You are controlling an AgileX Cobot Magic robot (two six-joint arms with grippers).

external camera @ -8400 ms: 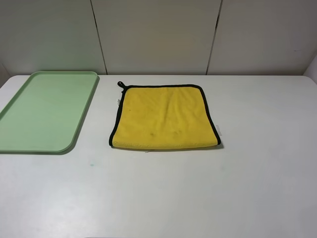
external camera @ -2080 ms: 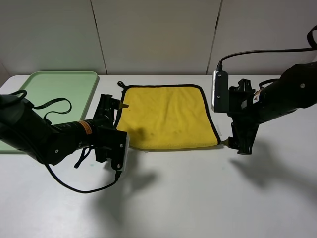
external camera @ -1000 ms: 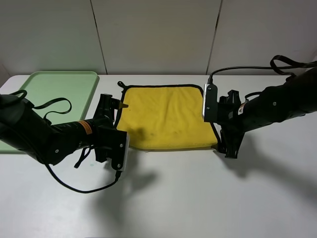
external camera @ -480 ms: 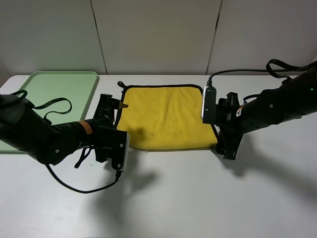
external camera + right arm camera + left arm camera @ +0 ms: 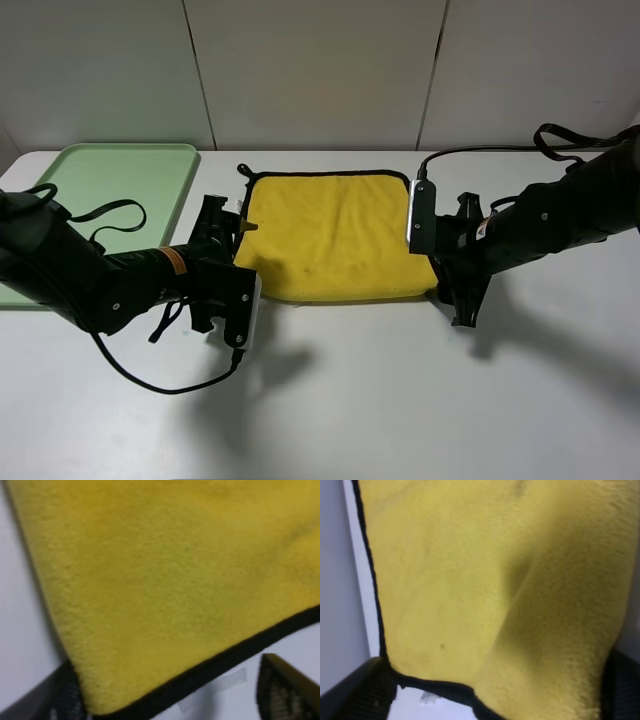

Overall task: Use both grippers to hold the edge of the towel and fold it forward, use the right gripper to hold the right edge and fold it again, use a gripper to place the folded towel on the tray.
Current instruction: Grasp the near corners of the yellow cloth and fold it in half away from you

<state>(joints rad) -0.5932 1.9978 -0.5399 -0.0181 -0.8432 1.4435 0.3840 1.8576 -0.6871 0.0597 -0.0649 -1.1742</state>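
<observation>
The yellow towel point(image 5: 335, 235) with black trim lies flat on the table, its near edge a plain yellow fold. My left gripper point(image 5: 230, 228) is at the towel's left edge. In the left wrist view point(image 5: 495, 682) it is open, with a black-trimmed corner of the towel point(image 5: 470, 580) between the fingers point(image 5: 367, 687). My right gripper point(image 5: 455, 300) is at the near right corner. In the right wrist view point(image 5: 172, 690) it is open, the towel's corner point(image 5: 175, 570) between its fingers point(image 5: 285, 685). The green tray point(image 5: 100, 195) lies empty at the far left.
The left arm's dark body and cable point(image 5: 110, 285) lie across the table in front of the tray. The right arm point(image 5: 560, 215) reaches in from the right. The white table point(image 5: 400, 400) ends at a panelled wall behind the towel.
Both arms came into view beside the towel. Over the last second the right gripper slid in to the towel's near right corner. The left gripper shifted slightly toward the near side.
</observation>
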